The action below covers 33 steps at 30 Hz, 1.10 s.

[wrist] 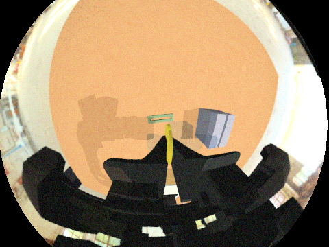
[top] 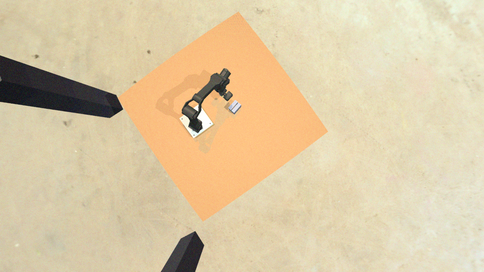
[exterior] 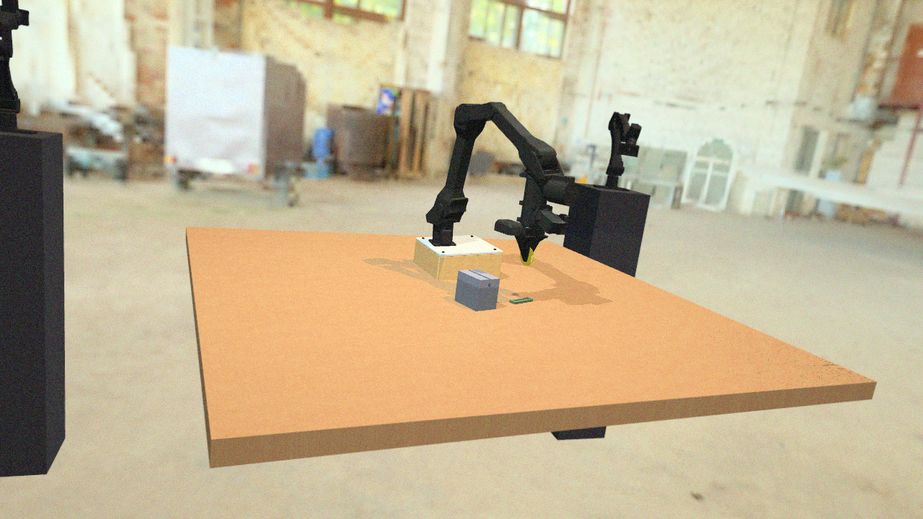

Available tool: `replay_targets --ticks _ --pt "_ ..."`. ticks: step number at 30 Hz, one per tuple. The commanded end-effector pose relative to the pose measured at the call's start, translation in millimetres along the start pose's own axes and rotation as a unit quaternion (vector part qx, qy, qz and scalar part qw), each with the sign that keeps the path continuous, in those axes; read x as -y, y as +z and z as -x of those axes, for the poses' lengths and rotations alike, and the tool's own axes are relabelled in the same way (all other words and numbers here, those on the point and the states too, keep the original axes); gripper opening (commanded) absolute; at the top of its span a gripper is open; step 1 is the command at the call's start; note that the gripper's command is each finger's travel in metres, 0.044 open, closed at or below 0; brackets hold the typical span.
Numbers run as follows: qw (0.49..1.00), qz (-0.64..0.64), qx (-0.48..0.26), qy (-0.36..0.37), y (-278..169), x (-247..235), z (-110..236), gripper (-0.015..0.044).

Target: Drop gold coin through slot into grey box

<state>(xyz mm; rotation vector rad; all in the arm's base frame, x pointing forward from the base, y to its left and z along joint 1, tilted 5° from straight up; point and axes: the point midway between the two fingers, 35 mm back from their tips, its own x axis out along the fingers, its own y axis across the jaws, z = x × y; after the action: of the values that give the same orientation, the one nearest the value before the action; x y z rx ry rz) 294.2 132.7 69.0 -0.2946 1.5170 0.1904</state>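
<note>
My gripper (exterior: 528, 253) (wrist: 166, 138) is shut on the gold coin (exterior: 528, 258) (wrist: 168, 144), which sticks out edge-on below the fingertips. It hangs above the orange table, behind the empty dark-green holder (exterior: 520, 300) (wrist: 160, 118). The grey box (top: 234, 106) (exterior: 477, 289) (wrist: 214, 128) with a narrow slot in its lid stands on the table beside the holder, off to the gripper's right in the wrist view. In the overhead view the gripper (top: 225, 96) is just up-left of the box, and the coin is too small to make out there.
The arm's base stands on a white-topped tan block (exterior: 456, 256) (top: 203, 123) just behind the box. Dark pillars (exterior: 605, 225) (exterior: 29, 296) stand off the table's edges. The orange table top (exterior: 387, 348) stretches wide toward the front.
</note>
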Motion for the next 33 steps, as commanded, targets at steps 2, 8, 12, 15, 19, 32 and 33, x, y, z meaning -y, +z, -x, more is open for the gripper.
replay_targets --ticks 2,8,12,15,19,32,33 --pt "1.000 0.010 0.001 -0.001 1 2 1 0.0000" --pt "1.000 0.013 0.004 -0.001 3 15 1 0.0000" --pt "1.000 0.014 0.005 -0.002 3 25 1 0.0000" --pt "1.000 0.014 0.004 -0.002 4 33 1 0.0000" --pt "1.000 0.014 0.004 -0.002 4 44 1 0.0000" --pt "1.000 0.002 0.002 -0.005 2 78 2 0.0000" --pt "1.000 0.002 0.002 -0.005 1 80 2 0.0000"
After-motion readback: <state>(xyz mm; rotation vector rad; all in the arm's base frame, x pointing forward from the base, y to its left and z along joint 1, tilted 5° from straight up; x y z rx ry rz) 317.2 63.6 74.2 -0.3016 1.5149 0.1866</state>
